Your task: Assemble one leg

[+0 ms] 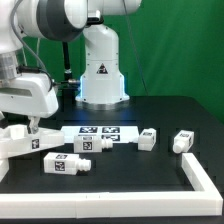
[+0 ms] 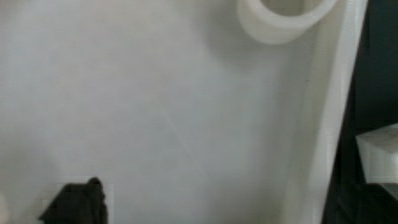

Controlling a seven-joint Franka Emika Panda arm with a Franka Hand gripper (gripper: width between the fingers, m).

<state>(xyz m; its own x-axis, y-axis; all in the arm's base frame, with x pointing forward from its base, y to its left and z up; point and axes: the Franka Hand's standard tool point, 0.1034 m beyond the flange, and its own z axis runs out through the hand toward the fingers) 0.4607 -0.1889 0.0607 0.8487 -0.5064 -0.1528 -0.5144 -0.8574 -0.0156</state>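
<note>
Claw (image 1: 30,127) hangs at frame left, over the large white panel (image 1: 14,142); it is open. Leg (image 1: 68,165) lies on the black counter (image 1: 130,165) in the lower left, apart from the claw. 2 more at centre right: second leg (image 1: 147,138), third leg (image 1: 183,141). Wrist view: panel surface, 1 round hole (image 2: 285,20), 1 dark fingertip (image 2: 75,200).

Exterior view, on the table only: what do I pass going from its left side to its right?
White panel → front leg → marker board → middle leg → right-hand leg. The piece overlapping the marker board is left out.
</note>
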